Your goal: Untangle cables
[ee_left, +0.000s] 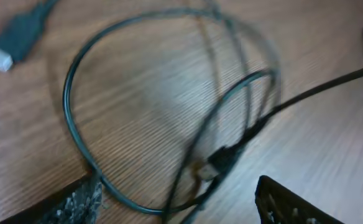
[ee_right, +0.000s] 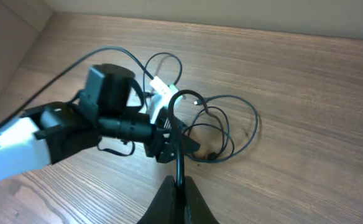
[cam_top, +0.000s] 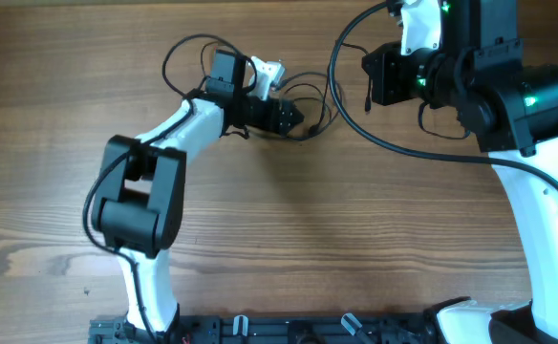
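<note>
Over tangled cables [ee_left: 66, 102], we hold left gripper [ee_left: 176, 190] spread wide, ready to grab. Right gripper [ee_right: 176, 198] pinches one cable, presumably to pull it free.

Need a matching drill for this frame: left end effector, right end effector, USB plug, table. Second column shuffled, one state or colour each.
Column 1
1. left end effector
2. right end effector
3. USB plug
4. table

Column 2
A. brown wood grain
B. shut on a thin cable
C. open, over the cable loops
D. dark body, pale tip, lying free on the wood

Pairs: 1-C; 2-B; 3-D; 4-A
</note>
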{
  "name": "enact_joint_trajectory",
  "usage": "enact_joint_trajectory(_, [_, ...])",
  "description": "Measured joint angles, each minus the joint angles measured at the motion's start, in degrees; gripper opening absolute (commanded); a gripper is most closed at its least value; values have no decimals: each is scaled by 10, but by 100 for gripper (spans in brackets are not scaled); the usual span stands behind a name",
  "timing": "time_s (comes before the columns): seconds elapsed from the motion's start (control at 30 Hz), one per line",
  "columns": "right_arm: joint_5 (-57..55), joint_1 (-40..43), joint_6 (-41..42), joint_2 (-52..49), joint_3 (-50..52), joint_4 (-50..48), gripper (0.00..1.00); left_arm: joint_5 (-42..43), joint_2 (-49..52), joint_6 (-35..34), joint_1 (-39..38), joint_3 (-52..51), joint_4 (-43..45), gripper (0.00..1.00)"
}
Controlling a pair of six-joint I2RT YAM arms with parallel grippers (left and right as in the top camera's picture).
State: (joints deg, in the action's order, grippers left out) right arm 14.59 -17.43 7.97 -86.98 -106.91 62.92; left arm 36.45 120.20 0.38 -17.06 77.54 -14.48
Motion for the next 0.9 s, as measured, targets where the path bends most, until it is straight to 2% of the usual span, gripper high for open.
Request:
enact_joint_trajectory(0.03, [0, 0, 0, 0, 0, 0, 4, -4, 17, 0, -2, 0, 0, 52])
enact_joint_trajectory(0.07, [0, 0, 0, 0, 0, 0, 4, -6, 23, -2, -5, 0, -1, 15])
enact_joint_trajectory(0.1, [0, 0, 0, 0, 0, 0, 4, -8, 26, 2, -9, 0, 2, 4])
enact_joint_trajectory(0.33, [-17, 0, 3, 0, 0, 14, 4, -28, 26, -20, -6, 0, 14, 4])
enact_joint_trajectory(0.43, [-71, 1, 19, 0, 0, 25, 4, -35, 5, -26, 42, 0, -24, 4])
enact_joint_trajectory(0.53, [-141, 20, 30, 0, 0, 34, 4, -40, -80, -26, 109, 0, -40, 4])
enact_joint_trajectory(0.63, [-187, 90, 34, 0, 0, 45, 4, -49, -193, -26, 189, 1, -54, 5])
enact_joint_trajectory(0.7, [-187, 169, 34, 0, 0, 49, 4, -46, -246, -28, 243, 1, -63, 6])
enact_joint_trajectory(0.8, [-167, 257, 34, 0, 4, 52, 4, -23, -294, -33, 282, 1, -75, 7])
enact_joint_trajectory(0.9, [-191, 367, 44, 0, 4, 52, 4, -39, -317, -33, 344, 1, -80, 7])
